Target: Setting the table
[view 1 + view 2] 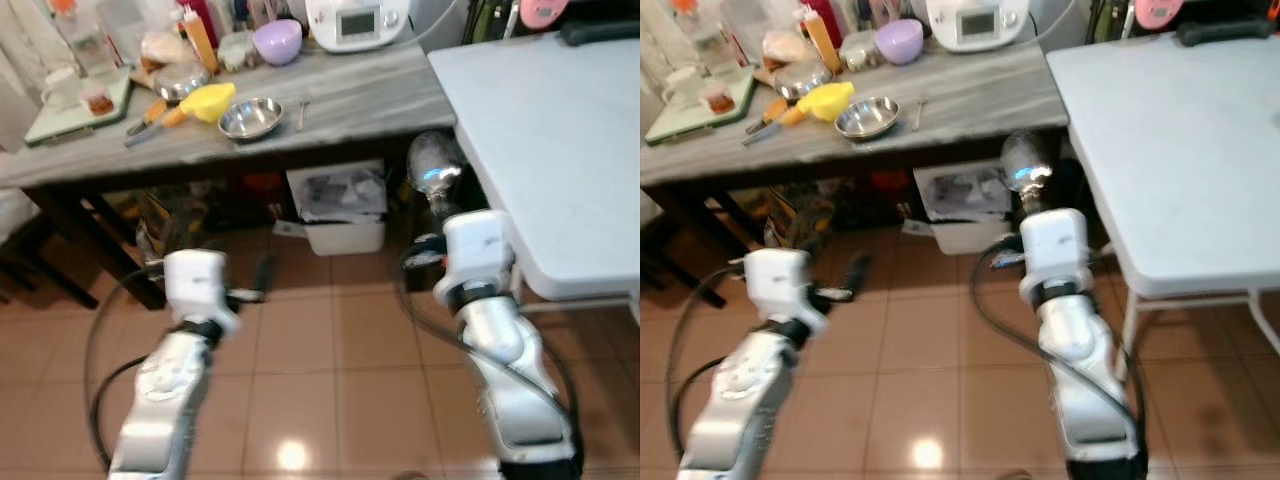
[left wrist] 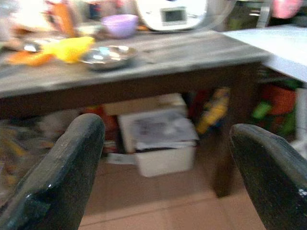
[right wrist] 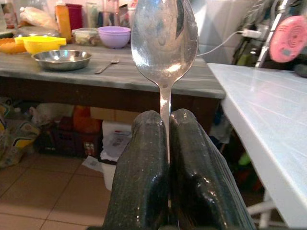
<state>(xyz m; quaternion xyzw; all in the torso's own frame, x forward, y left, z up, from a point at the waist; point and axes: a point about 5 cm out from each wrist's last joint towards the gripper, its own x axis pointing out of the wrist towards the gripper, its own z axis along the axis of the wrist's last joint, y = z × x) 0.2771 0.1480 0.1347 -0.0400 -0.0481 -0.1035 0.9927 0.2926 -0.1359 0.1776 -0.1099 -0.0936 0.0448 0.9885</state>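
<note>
My right gripper (image 3: 165, 120) is shut on the handle of a silver spoon (image 3: 164, 36), which points forward, about level, with its bowl beyond the fingertips. In the left eye view the spoon (image 1: 434, 167) is held over the floor, between the dark wooden table (image 1: 360, 100) and the white table (image 1: 560, 130) on the right. My left gripper (image 2: 168, 143) is open and holds nothing; it is held above table height over the tiled floor, facing the wooden table. A steel bowl (image 1: 250, 118), a yellow bowl (image 1: 210, 100) and a small piece of cutlery (image 1: 302, 112) lie on the wooden table.
The wooden table also carries a purple bowl (image 1: 278, 40), a white appliance (image 1: 358, 20), bottles and a green tray (image 1: 75, 110). A white bin (image 1: 345, 235) and clutter sit under it. Tiled floor (image 1: 330, 380) lies between my arms.
</note>
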